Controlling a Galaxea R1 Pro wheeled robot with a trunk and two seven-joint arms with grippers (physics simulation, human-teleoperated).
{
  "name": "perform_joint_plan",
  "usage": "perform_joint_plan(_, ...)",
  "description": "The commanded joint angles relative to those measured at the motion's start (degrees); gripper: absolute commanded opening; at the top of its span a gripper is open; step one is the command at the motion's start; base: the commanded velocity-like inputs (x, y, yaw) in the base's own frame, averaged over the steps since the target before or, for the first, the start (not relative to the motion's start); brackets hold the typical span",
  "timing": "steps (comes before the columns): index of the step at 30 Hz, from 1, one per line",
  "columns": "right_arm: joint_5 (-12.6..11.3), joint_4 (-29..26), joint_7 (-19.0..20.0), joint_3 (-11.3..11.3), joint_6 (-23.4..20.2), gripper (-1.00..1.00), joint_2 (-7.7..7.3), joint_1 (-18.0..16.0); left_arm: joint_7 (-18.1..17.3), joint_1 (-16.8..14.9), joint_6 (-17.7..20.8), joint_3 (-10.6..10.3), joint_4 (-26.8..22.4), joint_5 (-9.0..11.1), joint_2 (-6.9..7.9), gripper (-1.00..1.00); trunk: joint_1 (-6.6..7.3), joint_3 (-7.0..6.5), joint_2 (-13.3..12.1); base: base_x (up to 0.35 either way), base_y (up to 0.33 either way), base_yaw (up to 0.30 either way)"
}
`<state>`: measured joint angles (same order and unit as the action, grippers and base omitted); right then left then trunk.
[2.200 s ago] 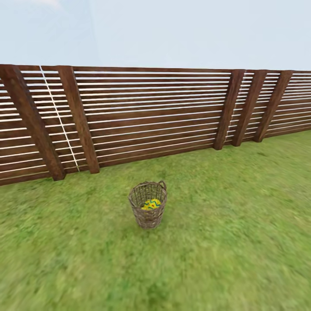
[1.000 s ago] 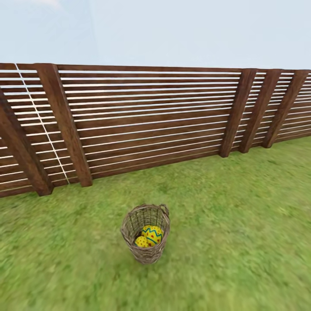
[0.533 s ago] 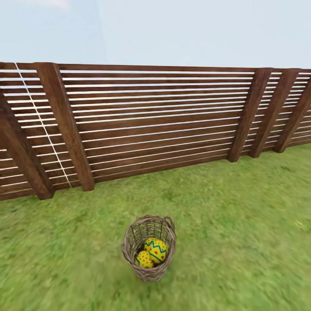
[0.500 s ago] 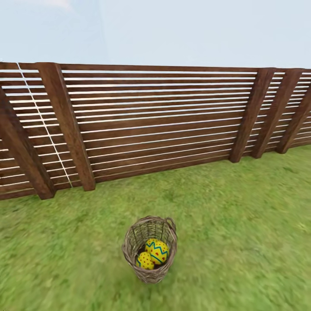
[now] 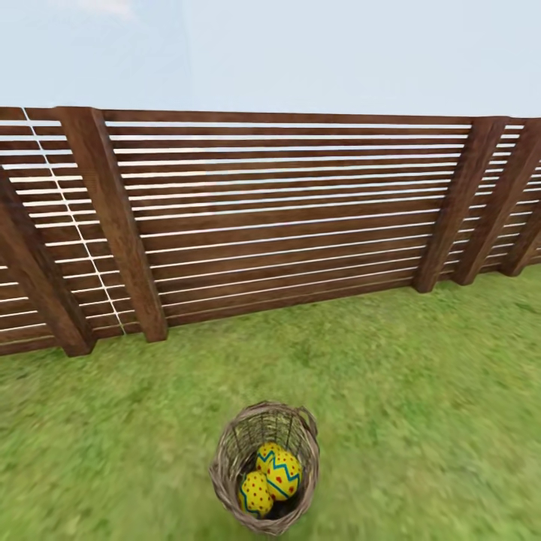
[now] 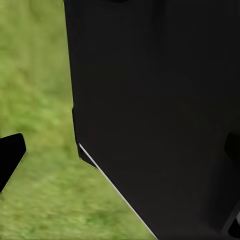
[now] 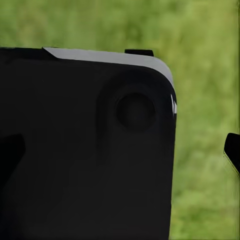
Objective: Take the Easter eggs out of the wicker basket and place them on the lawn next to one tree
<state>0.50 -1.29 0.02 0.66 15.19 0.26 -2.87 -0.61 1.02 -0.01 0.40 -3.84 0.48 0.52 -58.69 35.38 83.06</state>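
Wicker basket (image 5: 264,469) sits nearest on the lawn (image 5: 421,406), low-centre in head view: grey-brown open weave w/ small loop handle at rim. Inside, three Easter eggs (image 5: 272,479) visible, touching, yellow w/ red dots & blue zigzag. Behind: brown slatted fence (image 5: 285,218), then sky. Grippers' state: can't tell, wrist views mostly dark robot body.

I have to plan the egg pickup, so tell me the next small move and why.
Probably ease the base a little closer and tip the head down. The wicker basket stands on the lawn at the head view's lower edge, near the wooden fence. Three Easter eggs show inside it; the third lies partly behind the others.
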Motion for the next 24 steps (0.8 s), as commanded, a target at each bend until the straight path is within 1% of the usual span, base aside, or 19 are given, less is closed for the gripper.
perform_joint_plan(1, 0.02, 0.06, 0.01, 0.04, 0.19, 1.00, 0.00, -0.03, -0.06, 0.04, 0.00, 0.04, -0.12, 0.05, 0.01, 1.00, -0.04, 0.04, 0.02, 0.341, 0.000, 0.000)
perform_joint_plan(13, 0.04, 0.06, 0.00, 0.13, 0.06, 1.00, 0.05, -0.03, -0.07, 0.04, -0.06, 0.04, -0.15, 0.05, -0.05, 1.00, -0.04, 0.04, 0.02, 0.331, 0.000, 0.000)
perform_joint_plan(19, -0.14, 0.49, 0.07, 0.13, -0.20, 1.00, 0.34, -0.03, -0.01, 0.04, -0.34, 0.07, -0.19, 0.05, -0.05, 1.00, -0.04, 0.04, 0.02, 0.012, 0.000, 0.000)
perform_joint_plan(20, 0.19, 0.82, -0.27, 0.46, 0.14, 1.00, 0.08, -0.36, -0.34, 0.21, -0.67, 0.41, 0.14, -0.28, -0.39, 1.00, -0.04, 0.04, 0.02, 0.000, 0.000, 0.000)
perform_joint_plan(22, 0.44, 1.47, -0.90, 1.09, 0.46, 1.00, 0.09, 0.31, -0.98, 0.87, -1.32, 1.02, 0.79, -0.92, -1.03, 1.00, -0.04, 0.04, 0.02, 0.000, 0.000, 0.000)
perform_joint_plan(24, 0.69, 1.47, -0.88, 1.66, 0.43, 1.00, -0.07, 0.47, -1.63, 1.54, -1.96, 1.65, 1.43, -1.56, -0.48, 1.00, -0.04, 0.04, 0.02, 0.000, 0.000, 0.000)
